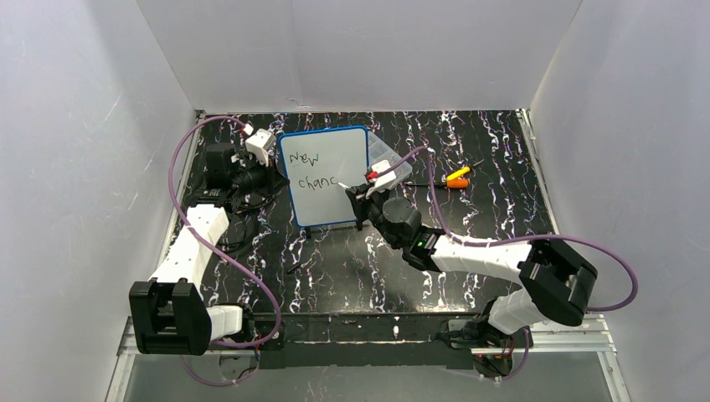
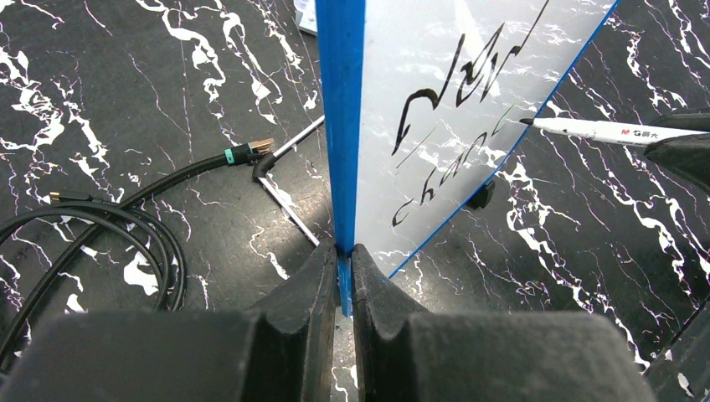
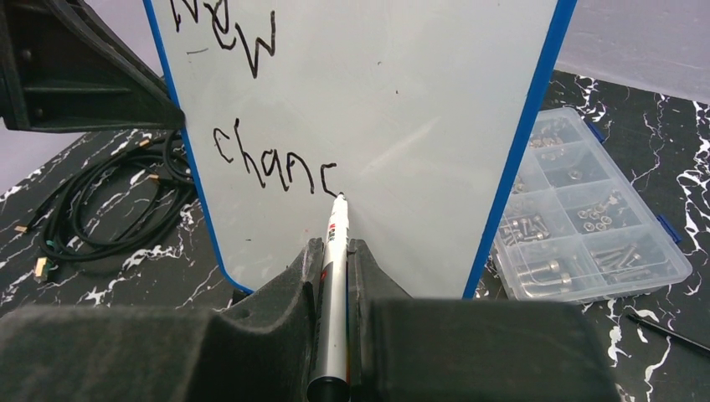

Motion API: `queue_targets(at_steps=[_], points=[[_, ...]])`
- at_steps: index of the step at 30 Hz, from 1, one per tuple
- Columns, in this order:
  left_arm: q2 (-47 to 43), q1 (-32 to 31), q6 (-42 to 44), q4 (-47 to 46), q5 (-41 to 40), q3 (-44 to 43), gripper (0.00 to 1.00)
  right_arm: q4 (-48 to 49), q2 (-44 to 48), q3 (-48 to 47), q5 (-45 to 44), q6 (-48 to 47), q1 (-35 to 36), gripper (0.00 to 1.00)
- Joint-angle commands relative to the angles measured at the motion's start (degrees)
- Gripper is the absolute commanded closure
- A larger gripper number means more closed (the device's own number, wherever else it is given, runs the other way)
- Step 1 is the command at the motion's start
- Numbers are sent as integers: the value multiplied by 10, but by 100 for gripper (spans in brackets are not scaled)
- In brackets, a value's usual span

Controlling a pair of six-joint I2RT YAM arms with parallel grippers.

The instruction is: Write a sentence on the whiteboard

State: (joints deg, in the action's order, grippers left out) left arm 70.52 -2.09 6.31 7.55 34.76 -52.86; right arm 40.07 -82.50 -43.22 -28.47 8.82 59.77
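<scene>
The whiteboard [image 1: 331, 180] stands upright near the back of the table, white with a thin blue frame. My left gripper [image 2: 344, 251] is shut on its blue left edge [image 2: 342, 126] and holds it up. The sentence [image 3: 272, 167] reads "New" on one line and "chanc" below it in black. A white marker pen [image 3: 335, 251] lies between the fingers of my right gripper [image 3: 333, 247], which is shut on it. The pen's tip [image 3: 339, 197] touches the board just under the last "c". In the top view the right gripper [image 1: 362, 194] sits at the board's lower right.
A clear plastic compartment box [image 3: 578, 218] with screws lies right behind the board. Coiled black cables [image 2: 92, 234] lie on the table to the left. An orange and yellow tool [image 1: 456, 177] rests at the back right. White walls close in the table.
</scene>
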Motion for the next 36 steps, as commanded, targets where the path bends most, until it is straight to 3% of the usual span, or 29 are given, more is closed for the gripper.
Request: queue_targets(at_steps=[1,15,36], points=[[-13,1,-1,-8,14,1,100,30,20,-5,-9,-6,0,99],[-12,0,-1,-8,14,0,100,44,-13,-22,-29,-33,-1,99],[-12,0,-1,-9,16,0,100,54,7,-20,-55,-55,-1,99]])
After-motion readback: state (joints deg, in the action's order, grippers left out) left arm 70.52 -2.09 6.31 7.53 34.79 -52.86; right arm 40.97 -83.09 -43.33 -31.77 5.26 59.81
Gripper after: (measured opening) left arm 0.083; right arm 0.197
